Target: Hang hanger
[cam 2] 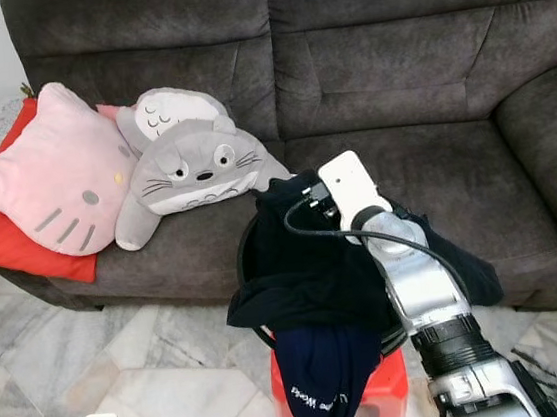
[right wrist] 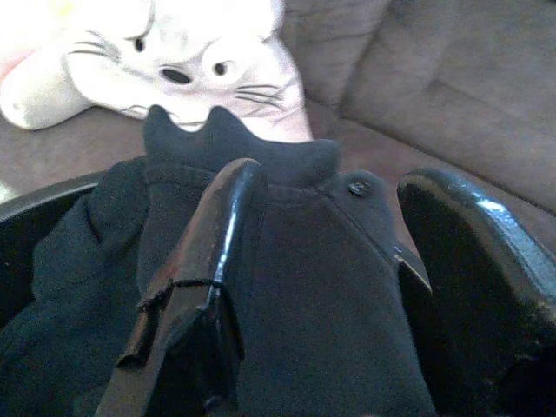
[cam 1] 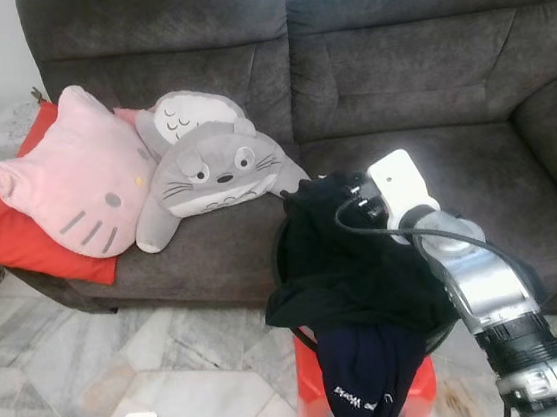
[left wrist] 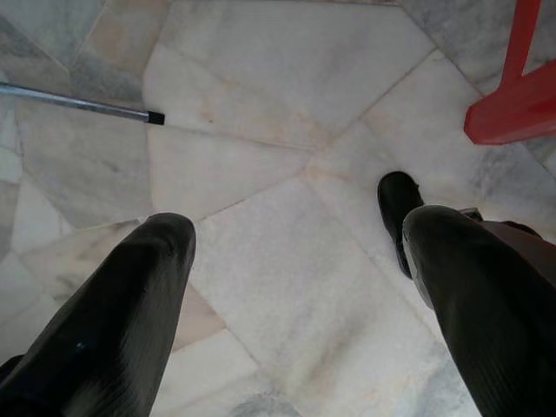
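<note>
A heap of dark clothes point(cam 1: 350, 261) fills a black round basket point(cam 1: 280, 251) that stands on a red stool point(cam 1: 308, 406). A navy garment point(cam 1: 366, 375) with white lettering hangs over the basket's front. My right gripper point(right wrist: 326, 234) is at the top of the heap, near the sofa's edge, open, its fingers point(right wrist: 204, 261) on either side of a dark collar with a button point(right wrist: 358, 186). I can make out no hanger among the clothes. My left gripper point(left wrist: 295, 287) hangs low at the left, open over the marble floor.
A grey sofa point(cam 1: 394, 74) stands right behind the basket, with a pink cat cushion point(cam 1: 74, 181), a grey plush point(cam 1: 214, 171) and a red cushion point(cam 1: 21, 243) at its left end. A metal rod point(left wrist: 78, 102) lies on the floor at the left.
</note>
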